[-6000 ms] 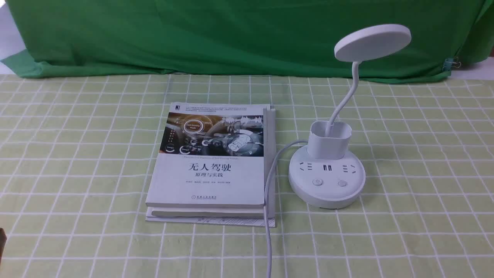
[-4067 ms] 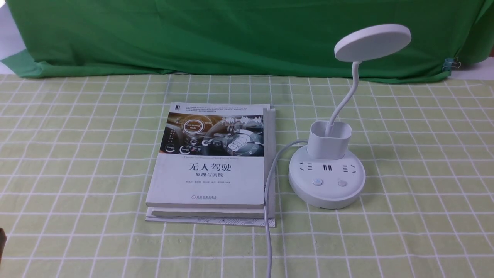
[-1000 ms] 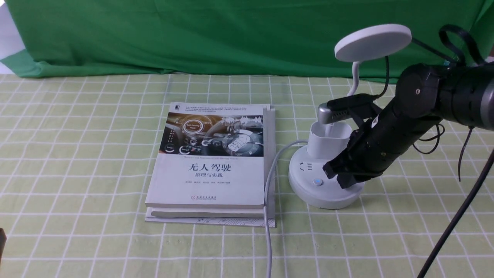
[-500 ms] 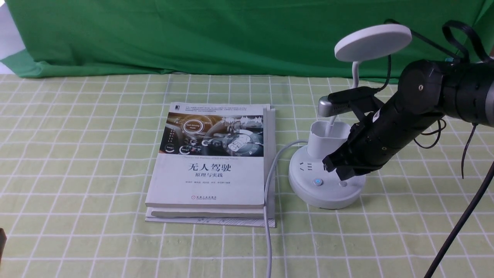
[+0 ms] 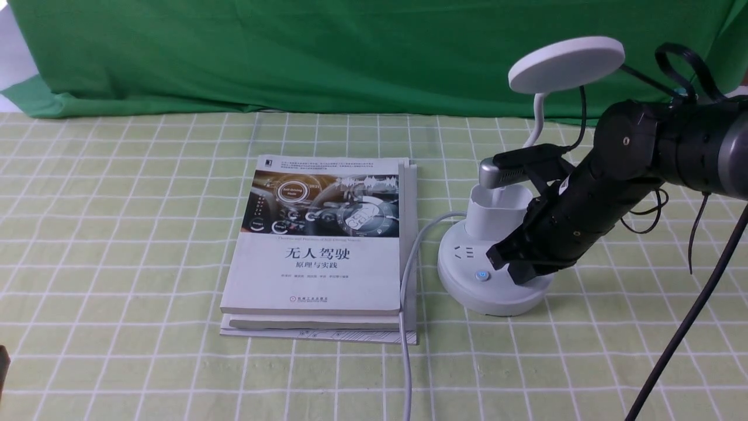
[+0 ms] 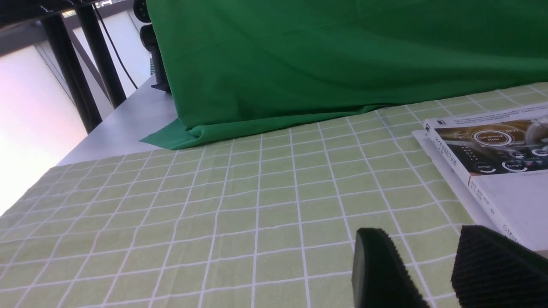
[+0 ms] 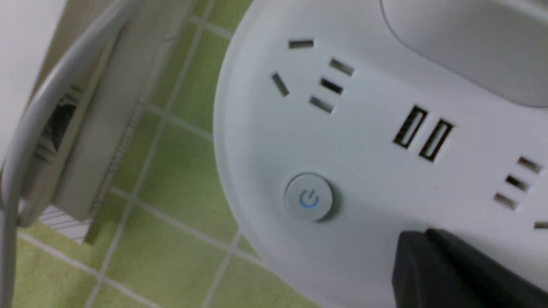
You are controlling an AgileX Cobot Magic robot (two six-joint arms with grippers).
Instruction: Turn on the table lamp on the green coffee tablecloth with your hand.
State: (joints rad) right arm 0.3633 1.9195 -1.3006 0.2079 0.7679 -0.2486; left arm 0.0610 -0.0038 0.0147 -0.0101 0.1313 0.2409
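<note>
A: So, pressing step under way?

B: Looks like it. Right claw (image 5: 517,270) down on the round base (image 5: 467,289) of the lamp (image 5: 494,213), tip planted just beside the power button (image 5: 481,275) and seemingly touching the plastic. Appears clenched, grasping nothing.

A: And the lamp's place?

B: Upright on the checked cloth (image 5: 117,234) covering the counter, just right of the stacked books (image 5: 318,257), white cord (image 5: 407,280) trailing between the two.

A: Lit yet?

B: Cannot say for sure. Blue ring aglow on the power button, plain from the right wrist view, yet no clear shine from the disc head (image 5: 565,63).

A: Left claw (image 6: 421,244)?

B: Held out at the near left edge of the table, left of the books, well apart from the lamp. Released, fingers spread, nothing between them.

A: Next, then?

B: Probably a short, straight push downward, then a lift clear to check the head. Failing that, a small shift toward the ringed button. Worth going gently: light base, smooth cloth, likely to skid under a sideways shove.
</note>
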